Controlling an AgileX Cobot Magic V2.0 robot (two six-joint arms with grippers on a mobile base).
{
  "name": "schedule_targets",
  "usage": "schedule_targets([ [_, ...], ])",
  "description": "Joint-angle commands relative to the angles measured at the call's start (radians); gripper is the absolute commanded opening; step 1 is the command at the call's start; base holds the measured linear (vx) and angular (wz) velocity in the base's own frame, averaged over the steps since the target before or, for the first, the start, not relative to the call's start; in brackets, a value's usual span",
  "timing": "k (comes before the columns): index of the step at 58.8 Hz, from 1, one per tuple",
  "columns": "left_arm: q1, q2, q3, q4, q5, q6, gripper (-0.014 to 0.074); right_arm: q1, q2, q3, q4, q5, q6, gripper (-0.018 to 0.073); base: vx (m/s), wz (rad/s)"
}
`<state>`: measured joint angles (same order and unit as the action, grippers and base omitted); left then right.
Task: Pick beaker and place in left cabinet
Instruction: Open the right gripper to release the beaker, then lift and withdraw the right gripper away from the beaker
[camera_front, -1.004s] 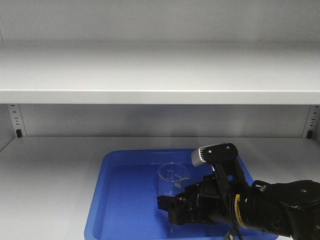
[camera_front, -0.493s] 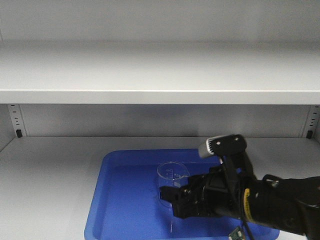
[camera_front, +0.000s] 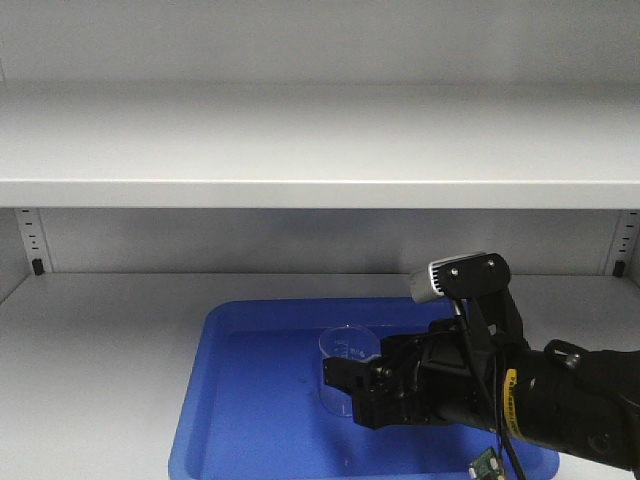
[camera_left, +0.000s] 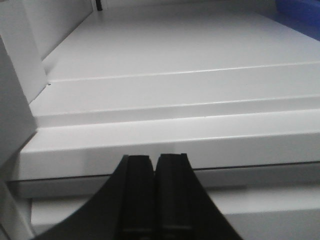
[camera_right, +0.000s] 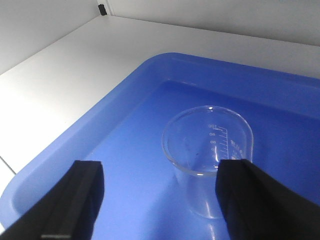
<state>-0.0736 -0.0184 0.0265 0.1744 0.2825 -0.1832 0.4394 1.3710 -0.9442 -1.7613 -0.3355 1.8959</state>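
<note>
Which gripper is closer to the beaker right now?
Right. The right gripper is open, its fingers short of the beaker in the blue tray. The left gripper is shut, facing bare shelf.

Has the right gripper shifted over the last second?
Yes. The open black right gripper has risen a little over the blue plastic tray.

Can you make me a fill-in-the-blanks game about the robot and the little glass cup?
1. The beaker stands in a tray coloured ____.
2. The right gripper has its jaws ____, short of the glass.
3. The left gripper has its jaws ____.
4. The tray rests on a shelf of the ____.

Missing words: blue; open; shut; cabinet
</note>
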Motion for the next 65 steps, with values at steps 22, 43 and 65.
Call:
schedule_targets([
  [22,0.0,-0.01,-0.011,0.0,-0.084,-0.004,0.0004,0.0,-0.167,-0.032,-0.036,0.029,-0.002,0.0519,0.0,0.0],
  [43,0.0,-0.01,-0.011,0.0,-0.084,-0.004,0.0004,0.0,-0.255,-0.032,-0.036,0.053,-0.002,0.0519,0.0,0.0],
  [65,0.0,-0.01,-0.011,0.0,-0.084,-0.004,0.0004,0.0,-0.285,-0.032,-0.033,0.08,-0.001,0.0298,0.0,0.0],
])
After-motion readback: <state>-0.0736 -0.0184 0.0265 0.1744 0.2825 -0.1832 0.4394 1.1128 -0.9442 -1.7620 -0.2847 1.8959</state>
